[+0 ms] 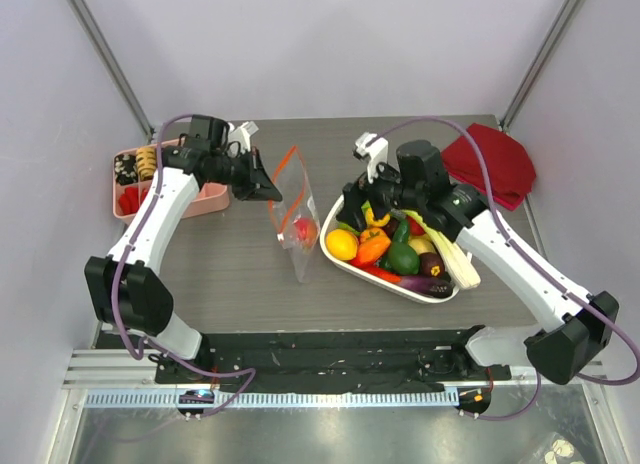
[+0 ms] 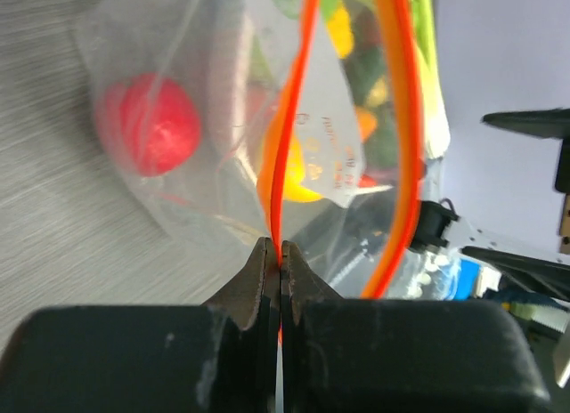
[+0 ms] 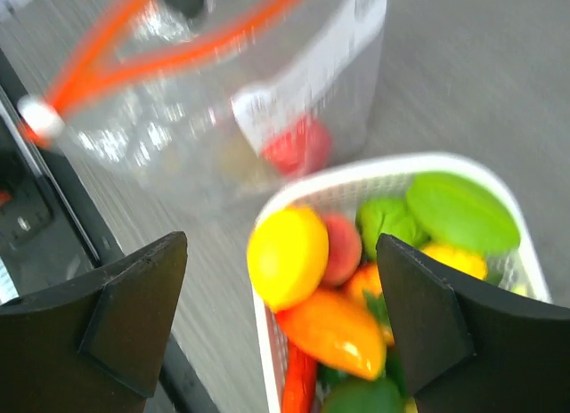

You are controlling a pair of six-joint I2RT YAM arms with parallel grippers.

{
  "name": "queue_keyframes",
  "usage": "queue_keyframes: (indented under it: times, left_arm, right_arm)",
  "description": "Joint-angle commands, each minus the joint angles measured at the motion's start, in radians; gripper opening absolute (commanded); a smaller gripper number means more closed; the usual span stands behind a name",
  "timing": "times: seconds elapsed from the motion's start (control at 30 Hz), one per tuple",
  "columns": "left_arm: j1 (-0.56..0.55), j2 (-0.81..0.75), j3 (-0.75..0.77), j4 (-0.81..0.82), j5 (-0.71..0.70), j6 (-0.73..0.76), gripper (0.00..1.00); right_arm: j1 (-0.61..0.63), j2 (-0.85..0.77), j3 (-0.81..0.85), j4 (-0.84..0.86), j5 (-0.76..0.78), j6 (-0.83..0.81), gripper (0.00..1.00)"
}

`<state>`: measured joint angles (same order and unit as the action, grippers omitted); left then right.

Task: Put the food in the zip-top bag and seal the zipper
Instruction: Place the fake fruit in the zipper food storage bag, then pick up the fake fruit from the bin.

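Item: zip-top bag (image 1: 293,219), upright mid-desk, mouth agape. We record our left hand (image 2: 280,253) pressed together on one strip of the zipper (image 2: 287,155), holding it up.

Contents: one red fruit (image 2: 150,124), perhaps more.

Our right hand (image 3: 280,244): spread, empty, above the white basket (image 1: 440,296) at right.

Outstanding, by our reckoning: most of the food (image 1: 375,246), which lies in that basket; the seal is not yet made.

Arms (image 1: 165,204): white links, black joints and bases
Cables (image 1: 440,120): thin, purple, looping beside each arm
Fingers (image 3: 116,315): black, wedge-shaped
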<state>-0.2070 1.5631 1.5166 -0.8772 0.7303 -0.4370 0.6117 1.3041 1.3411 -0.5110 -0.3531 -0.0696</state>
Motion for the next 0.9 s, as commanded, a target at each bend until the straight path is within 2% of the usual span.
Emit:
queue_keyframes:
  times: [0.0, 0.13, 0.23, 0.37, 0.67, 0.87]
  left_arm:
    - [0.001, -0.028, 0.007, -0.017, -0.133, 0.004, 0.00]
    - [0.003, -0.023, 0.069, -0.081, -0.232, 0.029, 0.00]
    - [0.003, -0.026, 0.152, -0.173, -0.252, 0.087, 0.00]
    - [0.000, -0.051, 0.185, -0.236, -0.272, 0.141, 0.00]
    - [-0.022, 0.015, 0.079, -0.163, -0.232, 0.103, 0.00]
    - [-0.035, 0.060, 0.063, -0.109, -0.201, 0.060, 0.00]
  right_arm:
    - [-0.006, -0.032, -0.120, -0.055, -0.018, -0.082, 0.91]
    - [-0.004, 0.009, -0.143, -0.052, -0.066, -0.093, 0.91]
    - [-0.003, 0.063, -0.122, -0.052, -0.081, -0.096, 0.90]
    - [-0.001, 0.096, -0.120, -0.043, -0.093, -0.096, 0.91]
    - [0.022, 0.172, -0.160, 0.011, -0.026, -0.079, 0.91]
    - [0.034, 0.204, -0.175, 0.008, -0.060, -0.055, 0.90]
